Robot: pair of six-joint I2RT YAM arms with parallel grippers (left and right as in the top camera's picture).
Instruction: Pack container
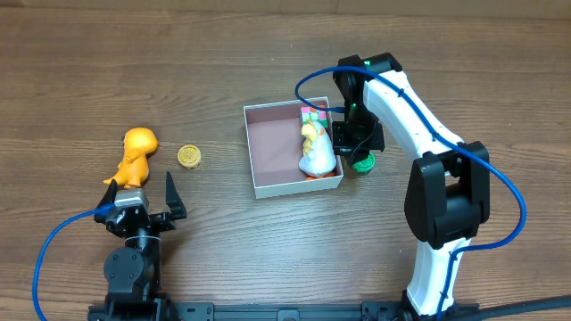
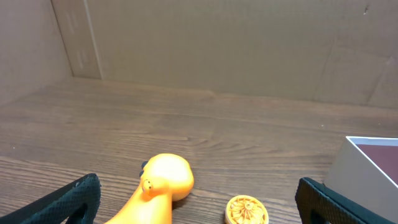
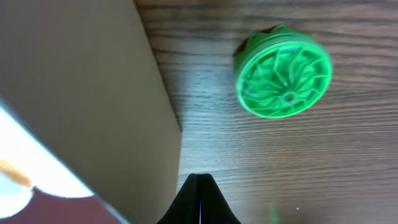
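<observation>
Well: container (image 1: 275, 147) mid-table, thin white walls, a white-and-yellow toy (image 1: 316, 153) inside. Probably light, and the walls likely flex; pinch one wall at the rim. Left end effector (image 1: 141, 185) gapes wide, empty, orange toy (image 1: 136, 153) just ahead. Right end effector (image 3: 200, 183) pinched closed, empty, outside the right wall.

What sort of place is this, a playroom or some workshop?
Probably a robot test bench, not a playroom: a white robot arm and a black arm stand at a wood-grain table, cardboard panels back it, and an orange toy lies near a white container.
</observation>
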